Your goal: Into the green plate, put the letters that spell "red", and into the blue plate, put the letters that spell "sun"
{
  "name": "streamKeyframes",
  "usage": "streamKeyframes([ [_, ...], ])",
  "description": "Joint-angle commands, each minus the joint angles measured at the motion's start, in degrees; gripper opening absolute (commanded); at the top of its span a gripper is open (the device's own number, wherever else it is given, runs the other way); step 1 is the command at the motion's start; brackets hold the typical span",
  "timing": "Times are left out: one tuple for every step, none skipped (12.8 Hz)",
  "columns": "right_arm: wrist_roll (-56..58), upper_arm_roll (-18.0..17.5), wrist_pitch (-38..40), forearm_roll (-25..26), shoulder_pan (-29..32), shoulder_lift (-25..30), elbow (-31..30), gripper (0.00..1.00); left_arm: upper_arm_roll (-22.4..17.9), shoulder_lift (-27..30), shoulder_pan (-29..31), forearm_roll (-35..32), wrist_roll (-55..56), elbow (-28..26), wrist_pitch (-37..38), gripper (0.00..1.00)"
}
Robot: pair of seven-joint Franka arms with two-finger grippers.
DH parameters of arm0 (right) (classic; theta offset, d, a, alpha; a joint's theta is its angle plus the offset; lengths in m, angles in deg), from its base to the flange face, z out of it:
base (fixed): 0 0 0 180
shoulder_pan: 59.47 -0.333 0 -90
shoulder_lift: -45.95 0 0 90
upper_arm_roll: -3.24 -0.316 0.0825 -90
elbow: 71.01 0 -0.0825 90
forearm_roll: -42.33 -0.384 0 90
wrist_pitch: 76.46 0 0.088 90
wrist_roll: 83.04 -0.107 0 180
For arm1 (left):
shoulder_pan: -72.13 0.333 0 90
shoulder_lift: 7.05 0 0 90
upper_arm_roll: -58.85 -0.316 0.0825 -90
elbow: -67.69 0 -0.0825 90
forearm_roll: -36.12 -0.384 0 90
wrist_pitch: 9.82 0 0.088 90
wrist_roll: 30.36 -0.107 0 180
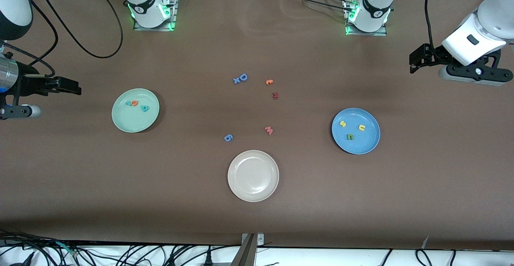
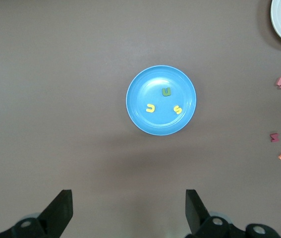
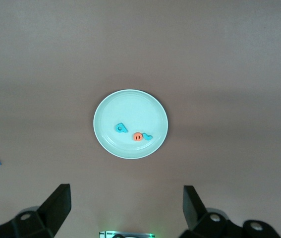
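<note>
Loose letters (image 1: pixel 269 130) between plates (image 1: pixel 253 175)

- The left arm rises from its base and reaches out to its own end of the table, wrist bent so the hand points almost straight down.
- The left gripper (image 1: pixel 413 62) hangs up in the air, fingers spread wide, holding nothing.
- The right arm mirrors it at its own end.
- The right gripper (image 1: pixel 76 88) is also raised, fingers parted and empty.
</note>
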Motion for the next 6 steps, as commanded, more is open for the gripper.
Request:
streamKeyframes([
  [-0.40,-0.96,-0.64,0.02,0.93,1.22,-1.45,1.00,-0.64,1.80,-0.67,0.46,-1.11,-1.78,-0.72,1.00],
  [-0.40,-0.96,-0.64,0.02,0.93,1.22,-1.45,1.00,-0.64,1.54,-0.58,0.46,-1.02,-1.34,-0.72,1.00],
  [-0.40,-0.96,-0.64,0.02,0.93,1.22,-1.45,1.00,-0.73,1.19,-0.58,0.46,-0.85,-1.16,-0.55,1.00],
  [-0.31,-0.96,-0.64,0.02,0.93,1.14,-1.45,1.00,-1.17,1.19,-1.02,0.46,-0.84,-1.16,-0.55,1.00],
  [-0.39,-0.96,-0.64,0.02,0.93,1.22,-1.45,1.00,-3.35,1.01,-2.15,0.55,-1.02,-0.99,-0.63,1.00],
  [-0.40,-0.96,-0.64,0.02,1.02,1.14,-1.45,1.00,-5.98,0.57,-3.47,0.64,-1.11,-0.99,-0.72,1.00],
])
